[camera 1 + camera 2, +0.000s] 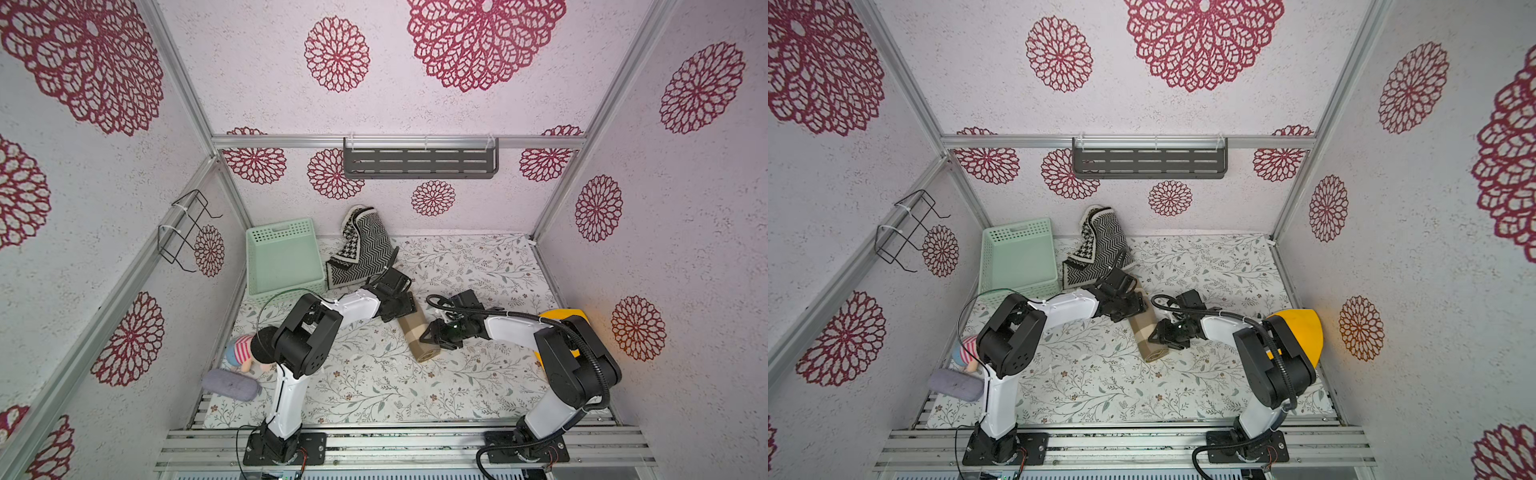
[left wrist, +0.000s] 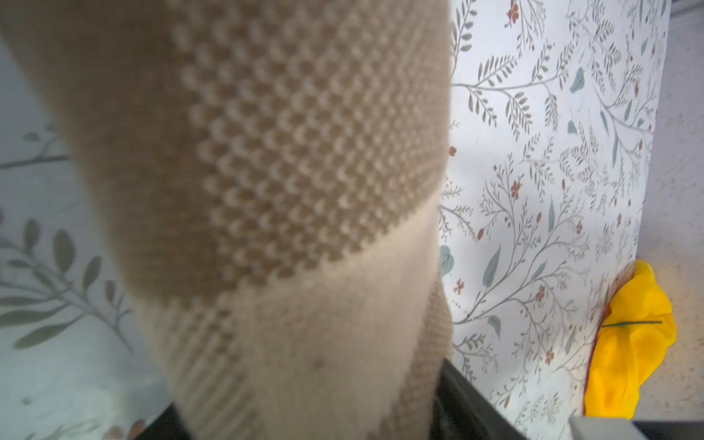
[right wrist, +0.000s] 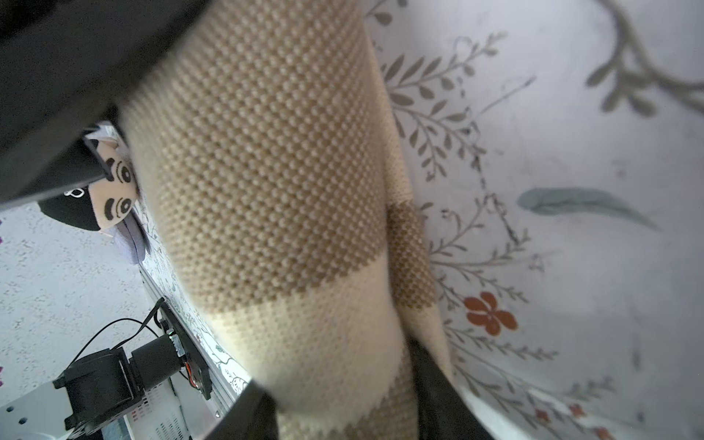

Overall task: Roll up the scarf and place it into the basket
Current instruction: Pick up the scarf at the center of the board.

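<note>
The scarf (image 1: 420, 337) (image 1: 1149, 341) is a tan-and-cream knit, rolled into a thick tube that lies on the floral mat mid-table. My left gripper (image 1: 404, 306) (image 1: 1135, 306) sits over its far end. In the left wrist view the roll (image 2: 304, 190) fills the space between the black fingers (image 2: 461, 404). My right gripper (image 1: 429, 335) (image 1: 1157, 335) clamps the roll's near end from the right, and the knit (image 3: 274, 190) is pressed between its fingers (image 3: 438, 396). The mint-green basket (image 1: 282, 233) (image 1: 1017, 232) stands empty at the back left, apart from the roll.
A black-and-white zigzag knit cloth (image 1: 361, 249) leans on the back wall beside the basket. A dark grey shelf (image 1: 419, 162) and a wire rack (image 1: 187, 228) hang on the walls. A doll (image 1: 241, 353) and grey plush (image 1: 230, 384) lie front left; a yellow object (image 1: 565, 316) sits at the right.
</note>
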Robot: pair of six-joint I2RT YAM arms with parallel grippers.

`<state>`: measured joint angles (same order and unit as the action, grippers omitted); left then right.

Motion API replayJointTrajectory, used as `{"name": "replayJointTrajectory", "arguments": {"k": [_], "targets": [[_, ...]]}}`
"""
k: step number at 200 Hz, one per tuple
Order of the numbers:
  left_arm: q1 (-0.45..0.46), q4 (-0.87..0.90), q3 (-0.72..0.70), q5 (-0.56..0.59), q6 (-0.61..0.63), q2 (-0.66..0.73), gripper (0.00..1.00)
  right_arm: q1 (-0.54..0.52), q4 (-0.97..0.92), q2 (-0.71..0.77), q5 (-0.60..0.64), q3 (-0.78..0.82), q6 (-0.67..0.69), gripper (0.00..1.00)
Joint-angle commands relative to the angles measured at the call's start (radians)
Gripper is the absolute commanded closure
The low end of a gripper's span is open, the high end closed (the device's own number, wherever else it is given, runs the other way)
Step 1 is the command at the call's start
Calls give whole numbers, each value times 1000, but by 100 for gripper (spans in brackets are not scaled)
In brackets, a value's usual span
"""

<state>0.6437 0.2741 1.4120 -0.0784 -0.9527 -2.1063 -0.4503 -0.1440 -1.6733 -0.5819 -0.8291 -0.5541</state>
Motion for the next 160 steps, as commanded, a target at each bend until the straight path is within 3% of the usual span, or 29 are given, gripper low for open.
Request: {"name": "replayJointTrajectory", "arguments": {"k": [1,24,67,121,141,145,160], "targets": [[-1,40,20,50,-50,-73,35,5,6,-12,11,4,-18,50],[-1,69,45,101,-70,-113,52,6,2,5,11,-2,-20,48],[-3,189,122,266,37,-78,100,16,-57,137,118,-15,0,34],[-38,352,243,322,287,67,100,56,-81,420,294,-22,5,20],[-71,417,271,303,344,127,100,61,-93,504,362,-34,12,11],[-79,430,279,300,356,132,100,61,-97,519,378,-37,16,2],[-112,486,308,292,406,195,100,61,-107,570,436,-45,28,1]]}}
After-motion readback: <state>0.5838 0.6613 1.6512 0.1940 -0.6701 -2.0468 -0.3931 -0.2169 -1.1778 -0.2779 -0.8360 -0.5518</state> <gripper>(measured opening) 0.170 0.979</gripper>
